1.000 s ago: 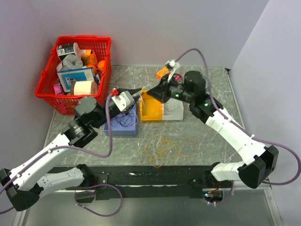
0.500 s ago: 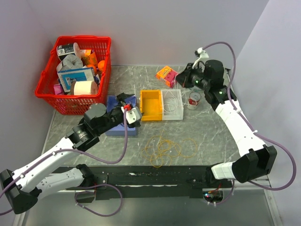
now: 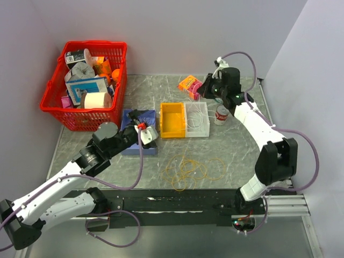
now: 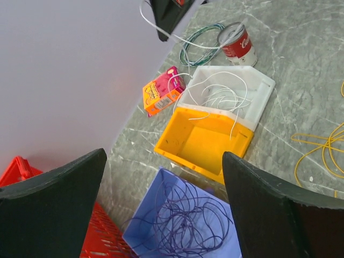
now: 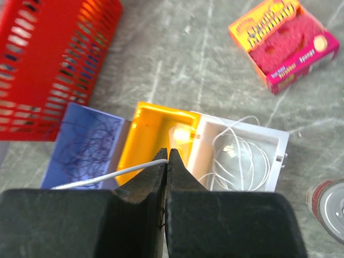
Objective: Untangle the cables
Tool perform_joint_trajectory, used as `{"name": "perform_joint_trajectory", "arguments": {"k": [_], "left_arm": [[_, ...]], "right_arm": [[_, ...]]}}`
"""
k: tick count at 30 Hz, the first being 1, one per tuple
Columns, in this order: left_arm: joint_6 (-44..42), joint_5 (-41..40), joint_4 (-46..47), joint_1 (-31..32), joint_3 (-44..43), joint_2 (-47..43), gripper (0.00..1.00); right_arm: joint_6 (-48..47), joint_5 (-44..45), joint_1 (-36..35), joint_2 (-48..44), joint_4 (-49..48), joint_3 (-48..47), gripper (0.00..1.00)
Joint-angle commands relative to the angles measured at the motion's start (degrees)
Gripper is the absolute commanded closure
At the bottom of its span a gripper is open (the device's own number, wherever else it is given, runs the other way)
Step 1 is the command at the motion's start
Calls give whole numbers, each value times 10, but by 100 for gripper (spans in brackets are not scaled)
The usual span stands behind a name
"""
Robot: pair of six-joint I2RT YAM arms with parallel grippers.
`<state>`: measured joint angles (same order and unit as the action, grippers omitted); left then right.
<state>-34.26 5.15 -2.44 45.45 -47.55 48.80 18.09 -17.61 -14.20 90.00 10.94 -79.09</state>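
Since the wires (image 4: pixel 223 97) seem limp and light, pinch one strand: right gripper (image 5: pixel 167 153) clamped on a white wire (image 5: pixel 107 176) right of the yellow bin (image 3: pixel 173 120); left gripper (image 3: pixel 149 131) gapes over purple wires (image 4: pixel 185 223) left of it; yellow wires (image 3: pixel 191 169) lie nearer.

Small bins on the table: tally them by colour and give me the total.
Blue bin: 1
Yellow bin: 1
White bin: 1
Total: 3
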Motion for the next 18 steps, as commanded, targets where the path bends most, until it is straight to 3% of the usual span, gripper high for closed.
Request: {"name": "perform_joint_trajectory", "arguments": {"k": [1,18], "left_arm": [[28,3,14,-17,10,-23,4],[16,0,37,-36,28,-40,5]], "right_arm": [[18,31,4,17,-39,0,100],[3,82,29,-91,-30,45,100]]}}
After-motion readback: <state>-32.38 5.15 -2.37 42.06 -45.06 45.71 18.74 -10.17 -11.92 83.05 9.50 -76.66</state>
